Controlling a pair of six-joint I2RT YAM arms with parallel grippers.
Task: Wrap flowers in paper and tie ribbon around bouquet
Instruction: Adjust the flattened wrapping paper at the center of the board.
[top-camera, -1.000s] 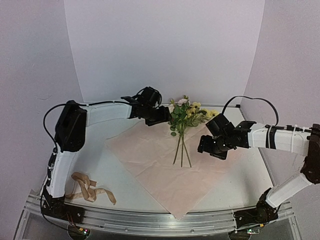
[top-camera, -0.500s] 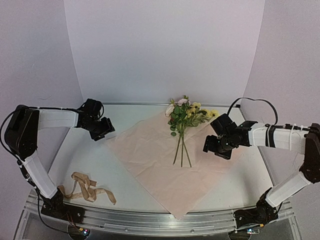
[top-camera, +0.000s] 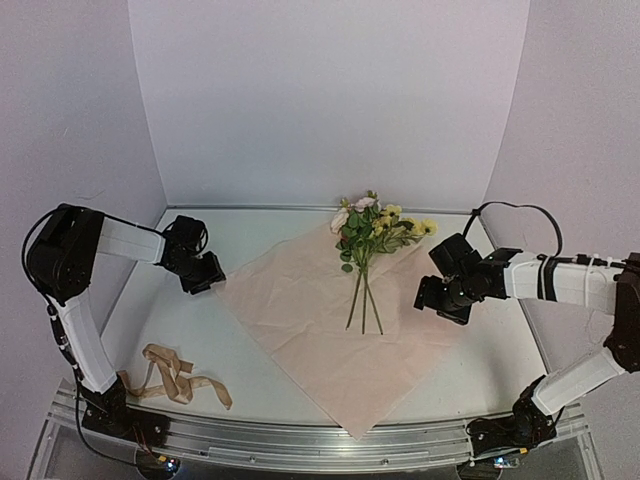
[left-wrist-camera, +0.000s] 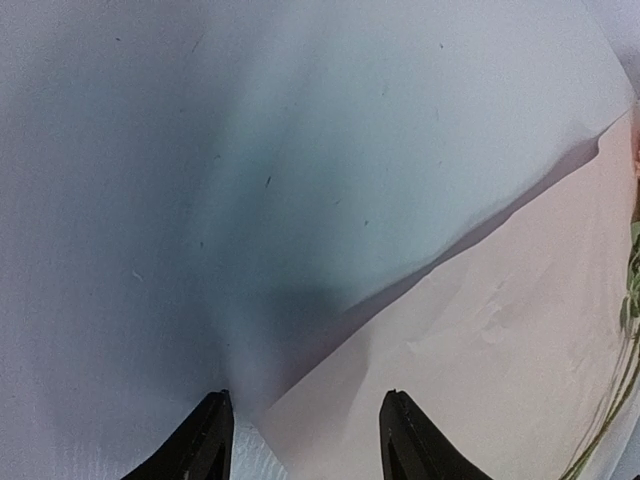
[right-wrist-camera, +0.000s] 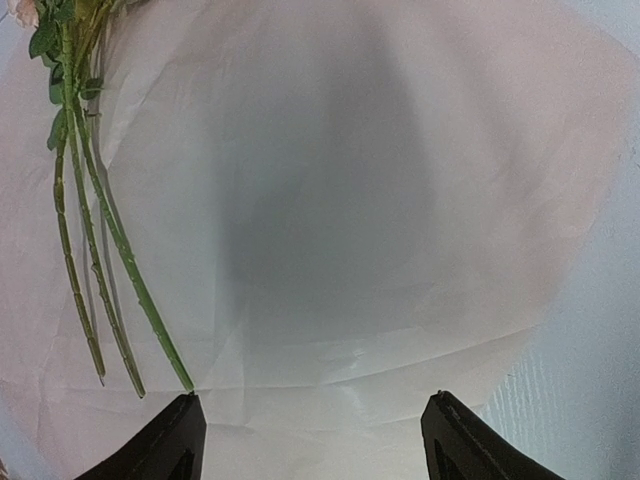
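- On the white table (top-camera: 160, 320), the pink paper (top-camera: 330, 340) is lying flat and turned like a diamond. One corner points to 6 o'clock, toward the arm bases, and there are a few soft creases in it.
- The flowers (top-camera: 372, 228) lie right on the sheet. The yellow and pinkish blooms are up at 12 o'clock, spilling over the far corner. The thin green stems run down toward 6 and stop around mid-sheet. Nothing's wrapped, the stems are totally bare.
- The ribbon (top-camera: 175, 375) is a loose curly heap at about 8 o'clock from the paper. It's well apart from it, on bare table near the left arm's base.
- The left gripper (top-camera: 205, 272) is down low at the paper's 9 o'clock corner. On its wrist cam the fingers are partly apart, a medium gap with nothing pinched. The paper's corner sits under that gap, and I can't tell if the tips touch it.
- The right gripper (top-camera: 432, 298) hangs over the paper's 3 o'clock side, jaws spread wide and empty. Its cam shows pink sheet underneath, with the stems off at 10 o'clock.
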